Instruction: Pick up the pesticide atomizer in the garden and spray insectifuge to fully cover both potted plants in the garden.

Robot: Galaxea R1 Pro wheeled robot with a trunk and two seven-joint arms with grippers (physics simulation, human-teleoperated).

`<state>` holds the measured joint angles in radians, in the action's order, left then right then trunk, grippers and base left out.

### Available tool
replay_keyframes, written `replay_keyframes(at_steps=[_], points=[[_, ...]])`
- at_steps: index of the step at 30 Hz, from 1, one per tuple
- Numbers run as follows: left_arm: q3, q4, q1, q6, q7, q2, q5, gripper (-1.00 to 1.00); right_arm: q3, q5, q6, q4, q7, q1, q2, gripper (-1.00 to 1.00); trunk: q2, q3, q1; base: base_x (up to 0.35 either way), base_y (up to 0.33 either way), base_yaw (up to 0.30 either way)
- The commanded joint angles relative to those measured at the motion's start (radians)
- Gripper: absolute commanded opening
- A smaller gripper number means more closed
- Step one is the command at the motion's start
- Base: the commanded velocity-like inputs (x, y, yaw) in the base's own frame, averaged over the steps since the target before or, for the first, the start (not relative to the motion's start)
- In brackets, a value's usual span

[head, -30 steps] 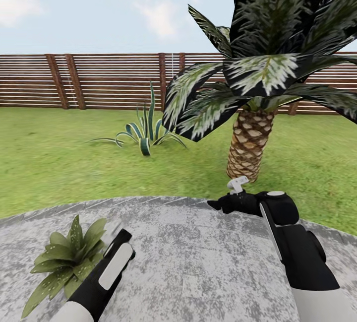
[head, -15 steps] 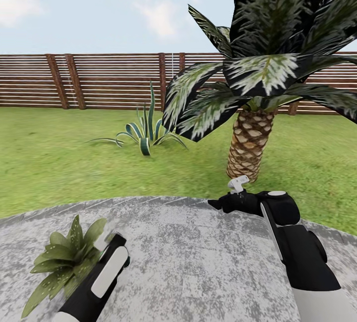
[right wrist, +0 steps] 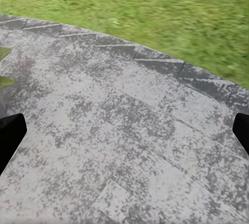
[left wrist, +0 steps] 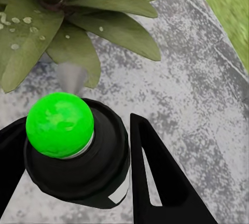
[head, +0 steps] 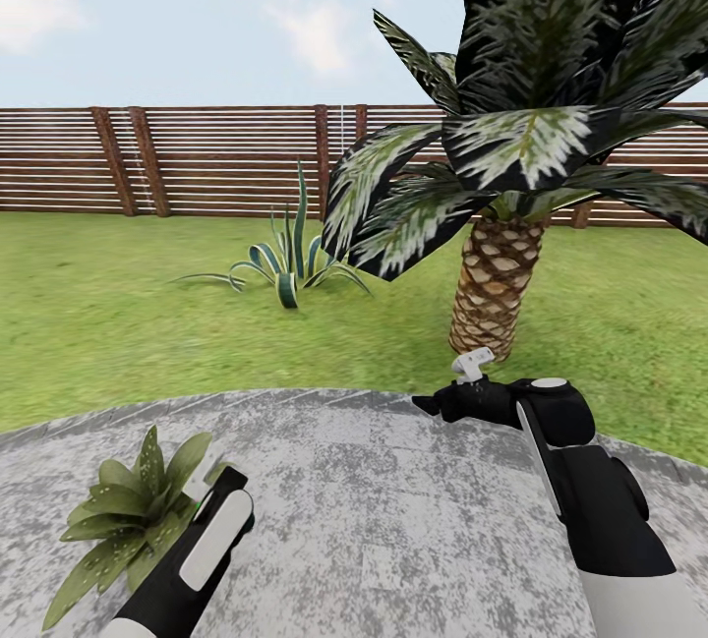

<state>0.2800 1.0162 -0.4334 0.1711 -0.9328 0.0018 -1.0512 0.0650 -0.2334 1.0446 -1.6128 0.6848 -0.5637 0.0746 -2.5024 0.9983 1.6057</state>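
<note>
Left gripper [left wrist: 78,172] clamps pesticide atomizer [left wrist: 78,151], nozzle aimed at potted plant [head: 128,510] beside it for leaf coverage; right gripper [right wrist: 124,130] spread, idle.

My left gripper [left wrist: 78,182] closes around the pesticide atomizer [left wrist: 78,151], whose body I see end-on, so its label and trigger stay hidden. In the head view my arm covers nearly all of it. The potted plant [left wrist: 62,22] is cut off by the picture's edge. My right gripper [right wrist: 124,130] shows just two dark fingertips [right wrist: 9,136] at the borders. The palm [head: 521,127] runs beyond the frame.
</note>
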Motion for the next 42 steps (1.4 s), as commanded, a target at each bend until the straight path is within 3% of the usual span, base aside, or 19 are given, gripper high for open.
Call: replay_keyframes(at_steps=[1,14,17,20,25,28,35,36,38,42], points=[[0.002,0.001,-0.001,0.01,0.0,0.001,-0.014,-1.0,0.001,-0.011,0.003,-0.001,0.009,-0.001,0.001,1.0,0.0,0.001,0.0,0.0,0.0,0.0],[0.005,-0.043,-0.001,-0.001,0.094,-0.017,-0.035,-1.0,0.001,-0.011,0.003,-0.001,0.009,-0.001,0.001,1.0,0.0,0.001,0.0,0.0,0.0,0.0],[-0.004,-0.065,-0.001,0.003,0.13,-0.01,-0.095,-1.0,0.001,-0.011,0.003,-0.001,0.009,-0.001,0.001,1.0,0.0,0.001,0.0,0.0,0.0,0.0],[-0.039,-0.078,-0.001,0.0,0.198,-0.002,-0.163,-1.0,0.001,-0.011,0.003,-0.001,0.009,-0.001,0.001,1.0,0.0,0.001,0.0,0.0,0.0,0.0],[-0.058,-0.093,-0.001,0.006,0.224,-0.002,-0.189,-1.0,0.002,-0.011,0.003,-0.001,0.009,-0.001,0.001,1.0,0.0,0.001,0.0,0.0,0.0,0.0],[-0.06,-0.095,-0.001,0.011,0.206,-0.009,-0.19,-1.0,0.002,-0.011,0.003,-0.001,0.009,-0.001,0.001,1.0,0.0,0.001,0.0,0.0,0.0,0.0],[-0.053,-0.096,-0.001,0.089,0.058,-0.025,-0.178,-1.0,0.002,-0.011,0.003,-0.001,0.007,-0.001,-0.001,1.0,0.0,0.001,0.0,0.0,0.0,0.0],[-0.052,-0.096,-0.001,0.095,0.045,-0.031,-0.166,-1.0,0.002,-0.011,0.003,-0.001,0.007,-0.001,-0.001,1.0,0.0,0.001,0.0,0.0,0.0,0.0],[-0.051,-0.096,-0.001,0.111,0.025,-0.039,-0.11,-1.0,0.002,-0.011,0.003,0.001,0.006,-0.001,0.0,1.0,0.0,0.001,0.0,0.0,0.0,0.0],[-0.063,-0.09,-0.001,0.118,0.037,-0.025,-0.079,-1.0,0.006,-0.013,-0.009,0.02,0.008,0.017,-0.017,1.0,0.0,0.001,0.0,0.0,0.0,0.0]])
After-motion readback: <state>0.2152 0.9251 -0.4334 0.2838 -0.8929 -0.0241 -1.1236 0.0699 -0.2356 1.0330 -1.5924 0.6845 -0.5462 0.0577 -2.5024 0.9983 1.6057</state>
